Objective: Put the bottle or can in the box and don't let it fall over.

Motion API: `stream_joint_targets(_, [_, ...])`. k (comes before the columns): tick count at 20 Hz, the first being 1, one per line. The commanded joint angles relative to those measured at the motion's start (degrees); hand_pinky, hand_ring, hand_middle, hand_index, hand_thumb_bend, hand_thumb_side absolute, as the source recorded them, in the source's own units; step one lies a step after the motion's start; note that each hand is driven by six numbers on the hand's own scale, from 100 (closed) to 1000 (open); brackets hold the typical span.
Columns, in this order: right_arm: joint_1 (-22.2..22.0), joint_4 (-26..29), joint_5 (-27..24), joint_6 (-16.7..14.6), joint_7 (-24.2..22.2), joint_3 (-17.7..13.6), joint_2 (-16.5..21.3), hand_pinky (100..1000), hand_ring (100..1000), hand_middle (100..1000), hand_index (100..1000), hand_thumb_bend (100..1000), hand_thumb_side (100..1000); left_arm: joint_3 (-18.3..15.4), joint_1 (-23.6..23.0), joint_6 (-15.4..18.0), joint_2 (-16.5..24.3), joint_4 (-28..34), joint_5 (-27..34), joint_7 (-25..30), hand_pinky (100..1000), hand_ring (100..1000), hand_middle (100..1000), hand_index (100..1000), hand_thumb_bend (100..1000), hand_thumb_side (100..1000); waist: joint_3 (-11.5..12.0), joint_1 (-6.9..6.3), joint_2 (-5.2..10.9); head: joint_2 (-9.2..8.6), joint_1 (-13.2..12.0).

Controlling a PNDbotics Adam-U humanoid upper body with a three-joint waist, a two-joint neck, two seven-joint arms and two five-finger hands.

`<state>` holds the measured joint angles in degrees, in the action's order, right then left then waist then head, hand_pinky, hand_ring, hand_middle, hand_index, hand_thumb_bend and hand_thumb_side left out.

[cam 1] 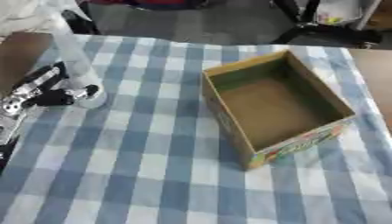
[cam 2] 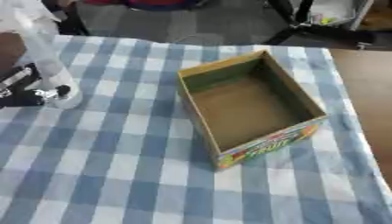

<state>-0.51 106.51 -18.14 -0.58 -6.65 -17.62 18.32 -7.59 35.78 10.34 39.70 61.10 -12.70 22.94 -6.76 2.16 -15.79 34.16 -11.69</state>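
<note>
Standing upright, the clear bottle point(cam 1: 76, 65) is gripped by the left hand point(cam 1: 42, 94).

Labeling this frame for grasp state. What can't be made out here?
- Bottle: clear and blurred in both eye views; its top runs into the bright upper-left corner, so no cap or label is readable.
- Left hand: cut by the left edge; fingers reach the bottle's base, but contact behind it is hidden.
- Right hand: in neither view.
- Box: print on the near wall, apart from "FRUIT", is too smeared to read.

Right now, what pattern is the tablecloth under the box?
Blue and white checks on the tablecloth, clearest in the left eye view around the box.
</note>
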Motion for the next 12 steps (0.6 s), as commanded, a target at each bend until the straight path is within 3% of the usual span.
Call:
stream_joint_targets(1, [0.2, 0.6, 0.3, 0.0, 0.0, -0.6, 0.9, 833, 972, 1000, 1000, 100, 749, -0.3, 0.9, -0.8, 1.2, 0.9, 0.6, -1.0, 1000, 869, 922, 879, 373, 422, -0.2, -0.18, 0.76, -0.63, -0.2])
stream_joint_targets(12, [0.1, 0.6, 0.2, 0.0, 0.1, -0.8, 0.9, 834, 972, 1000, 1000, 100, 748, -0.3, 1.2, -3.2, 1.0, 0.7, 1.7, -3.1, 1000, 850, 892, 806, 296, 303, -0.4, -0.23, 0.83, -0.73, -0.5])
